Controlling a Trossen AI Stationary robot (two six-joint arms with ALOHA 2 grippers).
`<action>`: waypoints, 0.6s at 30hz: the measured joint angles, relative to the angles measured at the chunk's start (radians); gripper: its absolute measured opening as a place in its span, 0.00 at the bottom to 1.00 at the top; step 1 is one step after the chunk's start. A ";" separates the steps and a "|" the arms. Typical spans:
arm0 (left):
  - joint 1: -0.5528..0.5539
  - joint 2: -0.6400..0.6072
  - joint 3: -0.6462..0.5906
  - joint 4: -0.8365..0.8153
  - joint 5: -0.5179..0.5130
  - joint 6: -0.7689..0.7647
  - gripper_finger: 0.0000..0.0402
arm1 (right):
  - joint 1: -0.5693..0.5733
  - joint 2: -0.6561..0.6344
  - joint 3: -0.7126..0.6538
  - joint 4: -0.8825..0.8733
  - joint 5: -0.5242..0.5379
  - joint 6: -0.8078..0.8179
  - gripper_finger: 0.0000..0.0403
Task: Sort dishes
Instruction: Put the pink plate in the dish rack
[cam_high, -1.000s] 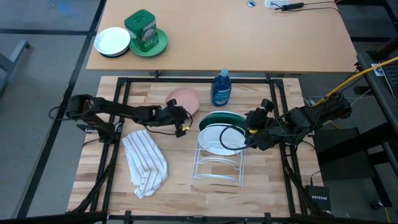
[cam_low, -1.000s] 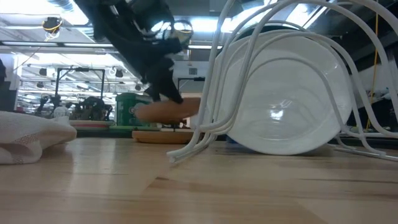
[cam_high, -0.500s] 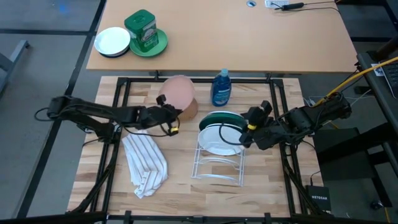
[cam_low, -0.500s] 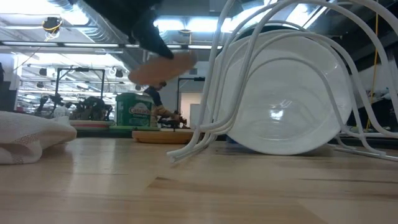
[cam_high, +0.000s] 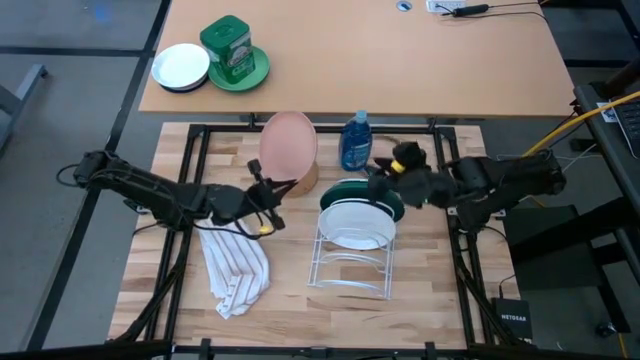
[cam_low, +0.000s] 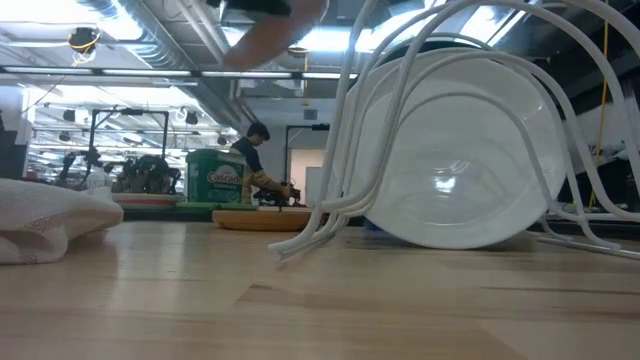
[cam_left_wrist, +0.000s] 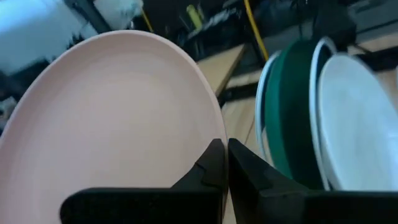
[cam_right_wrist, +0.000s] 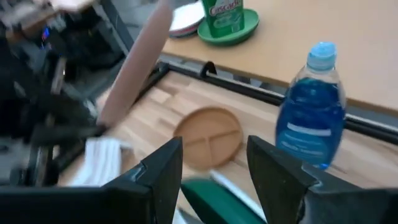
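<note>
High view: left gripper (cam_high: 262, 190) clamps pink plate (cam_high: 288, 146) tilted, broad face showing, held up away from rack (cam_high: 350, 262); right gripper (cam_high: 385, 168) spread, empty.

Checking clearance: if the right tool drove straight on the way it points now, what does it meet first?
Probably the brown wood-like plate, flat on the table dead ahead between the open right tool's fingers. The blue bottle sits off to one side, the lifted pink plate to the other. Depth is unclear.
</note>
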 joint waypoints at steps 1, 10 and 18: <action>-0.007 0.000 0.000 0.020 -0.001 0.014 0.00 | -0.021 0.000 0.000 0.028 -0.011 0.000 0.46; -0.026 0.000 0.000 0.037 -0.001 0.029 0.00 | -0.160 0.003 0.000 0.314 -0.223 0.000 0.46; -0.026 0.000 0.000 0.039 0.002 0.030 0.00 | -0.252 0.073 0.000 0.409 -0.301 0.013 0.46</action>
